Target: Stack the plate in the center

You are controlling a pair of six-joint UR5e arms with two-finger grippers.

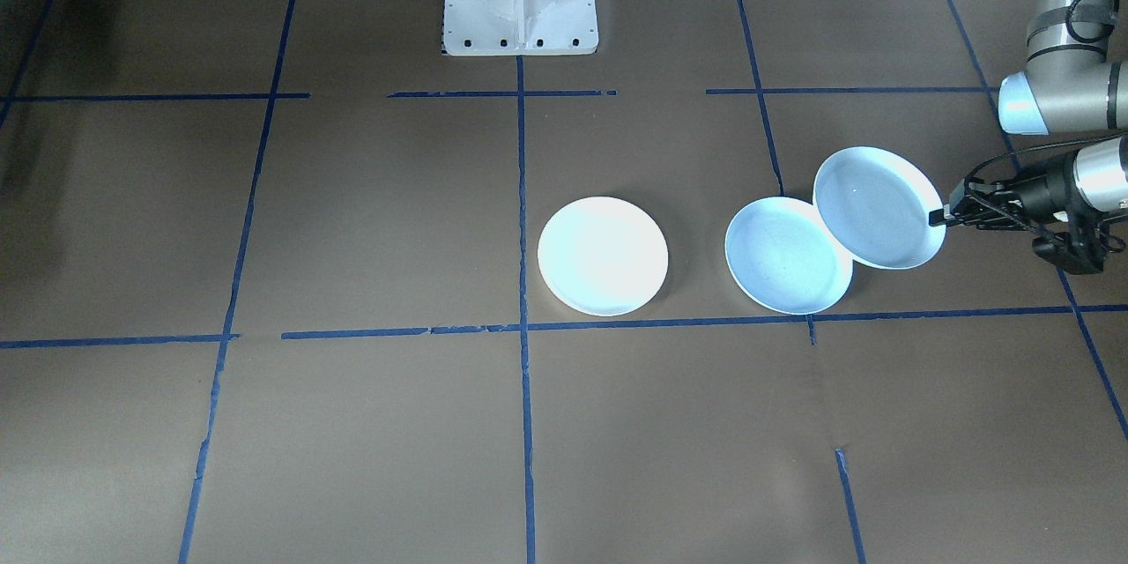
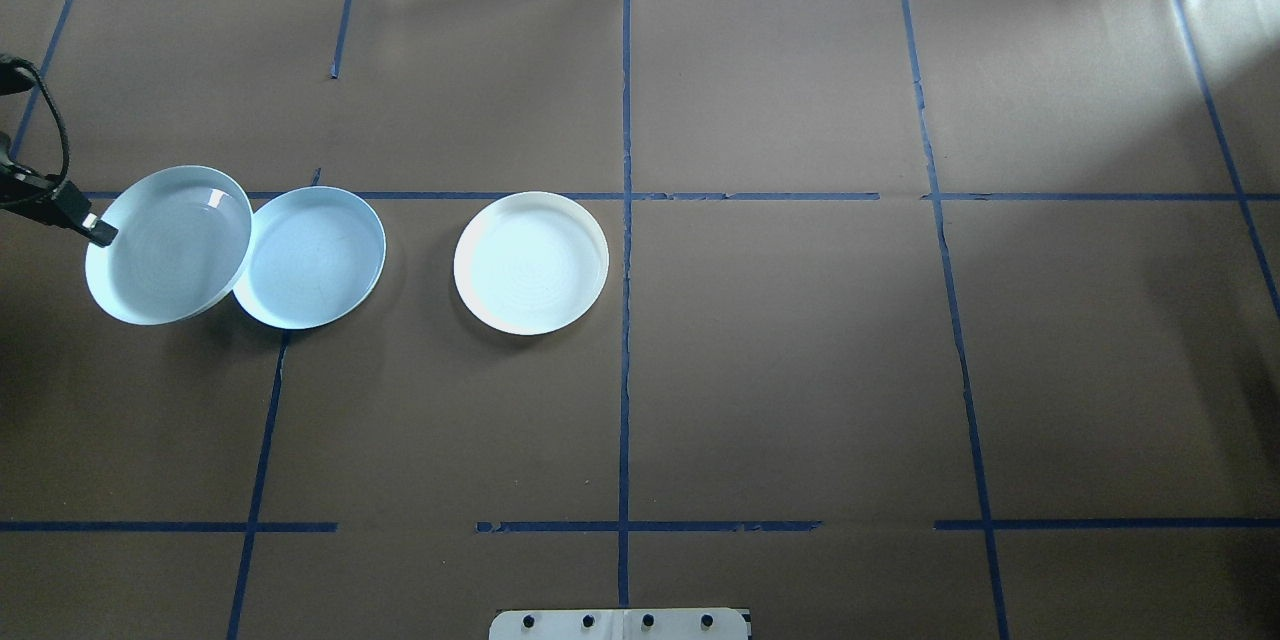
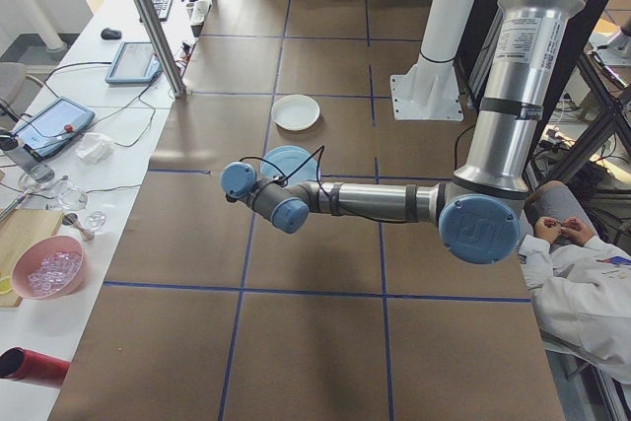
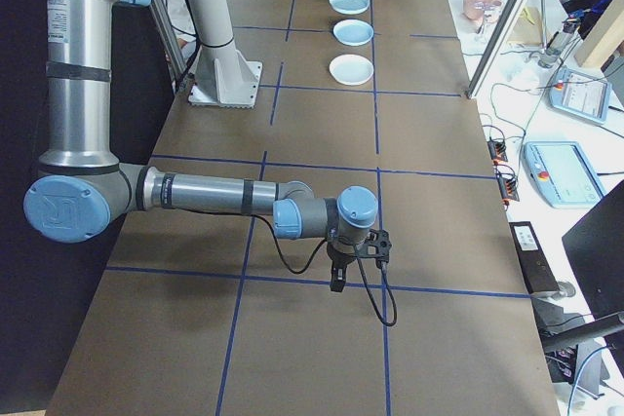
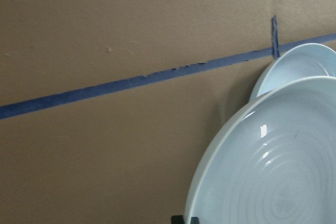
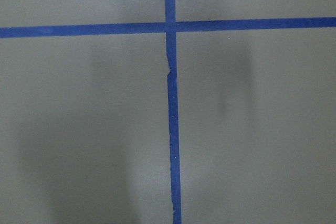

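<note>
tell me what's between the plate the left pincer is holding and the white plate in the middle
A second pale blue plate lies flat between the held plate, gripped by the left pincer, and the white plate. The overhead view shows it, partly under the held plate's edge.

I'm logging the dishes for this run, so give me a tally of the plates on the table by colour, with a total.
Pale blue plates: 2, one held at its rim by the left gripper and tilted over the edge of the other (held plate, resting plate)
White plates: 1 (white plate)
Total: 3 plates
</note>
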